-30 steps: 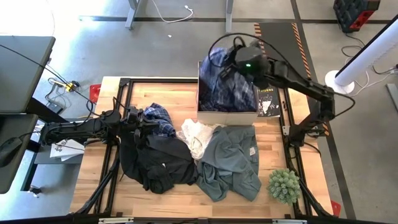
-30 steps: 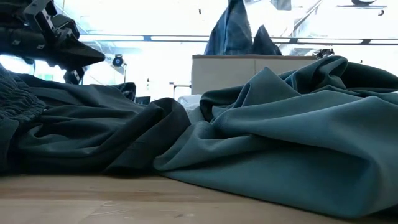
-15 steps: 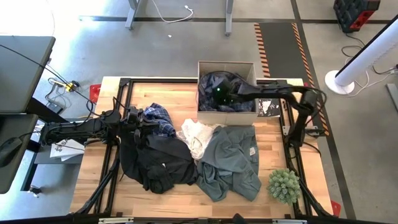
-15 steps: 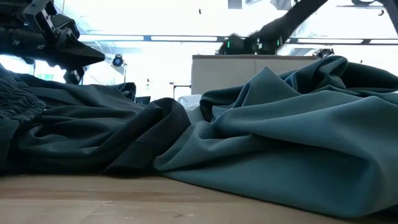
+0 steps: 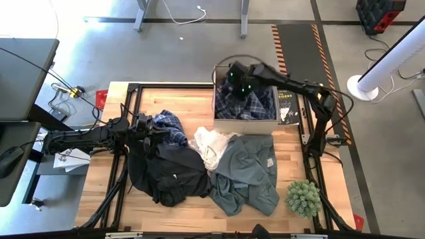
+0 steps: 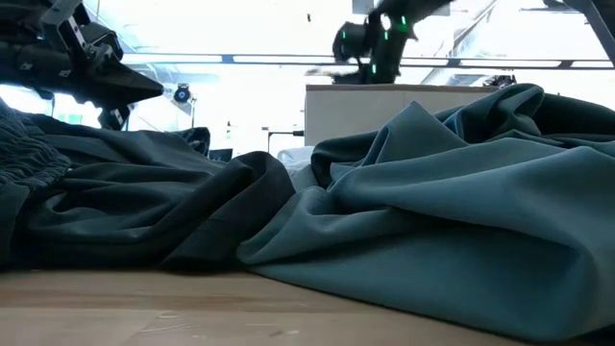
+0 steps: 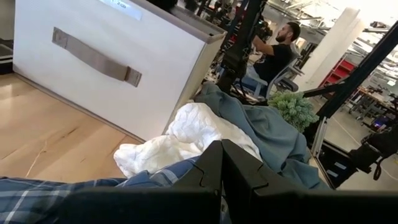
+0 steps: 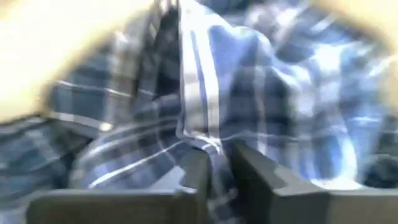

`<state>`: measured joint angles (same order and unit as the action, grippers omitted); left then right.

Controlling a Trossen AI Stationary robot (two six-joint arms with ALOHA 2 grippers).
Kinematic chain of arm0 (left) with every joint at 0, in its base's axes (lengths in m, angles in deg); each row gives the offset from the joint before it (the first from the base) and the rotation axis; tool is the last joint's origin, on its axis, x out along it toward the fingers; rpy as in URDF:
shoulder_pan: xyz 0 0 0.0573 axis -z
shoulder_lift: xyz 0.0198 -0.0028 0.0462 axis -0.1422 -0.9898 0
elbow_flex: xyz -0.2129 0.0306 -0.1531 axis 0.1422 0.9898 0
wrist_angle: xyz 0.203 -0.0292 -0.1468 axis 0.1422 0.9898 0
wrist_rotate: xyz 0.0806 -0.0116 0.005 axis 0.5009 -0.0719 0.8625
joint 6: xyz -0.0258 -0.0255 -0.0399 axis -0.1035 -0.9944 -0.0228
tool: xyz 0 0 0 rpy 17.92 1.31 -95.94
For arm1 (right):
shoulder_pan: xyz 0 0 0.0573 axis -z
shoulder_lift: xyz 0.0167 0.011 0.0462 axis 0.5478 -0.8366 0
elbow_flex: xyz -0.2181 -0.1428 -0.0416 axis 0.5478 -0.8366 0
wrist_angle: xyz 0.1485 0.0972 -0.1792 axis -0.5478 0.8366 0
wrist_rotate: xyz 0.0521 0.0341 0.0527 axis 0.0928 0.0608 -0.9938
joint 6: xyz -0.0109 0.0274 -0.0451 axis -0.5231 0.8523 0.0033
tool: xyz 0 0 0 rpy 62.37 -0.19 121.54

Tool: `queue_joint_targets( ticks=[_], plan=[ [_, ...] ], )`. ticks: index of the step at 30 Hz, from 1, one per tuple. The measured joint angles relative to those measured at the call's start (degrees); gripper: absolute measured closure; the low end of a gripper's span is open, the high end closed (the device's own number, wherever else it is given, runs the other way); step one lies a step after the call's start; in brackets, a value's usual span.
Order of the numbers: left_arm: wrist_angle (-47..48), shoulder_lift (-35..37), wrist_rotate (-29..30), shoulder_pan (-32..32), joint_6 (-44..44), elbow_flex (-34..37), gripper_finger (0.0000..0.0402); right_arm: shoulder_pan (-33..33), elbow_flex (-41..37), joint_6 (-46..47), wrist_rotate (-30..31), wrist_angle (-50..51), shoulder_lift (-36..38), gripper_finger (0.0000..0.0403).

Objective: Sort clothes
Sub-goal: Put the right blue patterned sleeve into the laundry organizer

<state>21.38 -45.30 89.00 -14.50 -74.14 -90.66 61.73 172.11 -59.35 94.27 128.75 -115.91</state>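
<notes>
i have a plaid shirt (image 5: pixel 247 103) down in the box (image 5: pixel 244 119), right under my right gripper (image 5: pixel 236 74), its fingers a little apart with a fold seemingly between them. next: let go, lift clear. left gripper (image 5: pixel 147 126), closed, rests by the black garment (image 5: pixel 166 172).

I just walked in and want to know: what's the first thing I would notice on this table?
Probably the heap of clothes in the middle: a black garment, a grey-green garment and a white garment lie tangled together. At the far edge, a white fabric box holds a blue plaid shirt, and the right gripper hangs just above it. A spiky green plant sits at the near right corner.
</notes>
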Motion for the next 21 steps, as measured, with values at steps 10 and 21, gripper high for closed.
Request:
queue_joint_targets(
  ticks=[10,21],
  plan=[
    [1.63,0.00,-0.04,0.00,-0.04,0.00,0.0401,-0.40,-2.64,-1.10,3.59,-16.84,0.09,0.0224],
    [2.53,0.00,0.46,0.00,-0.04,0.00,0.0401,5.11,-39.48,9.82,0.18,-41.12,0.41,0.0233]
  ],
)
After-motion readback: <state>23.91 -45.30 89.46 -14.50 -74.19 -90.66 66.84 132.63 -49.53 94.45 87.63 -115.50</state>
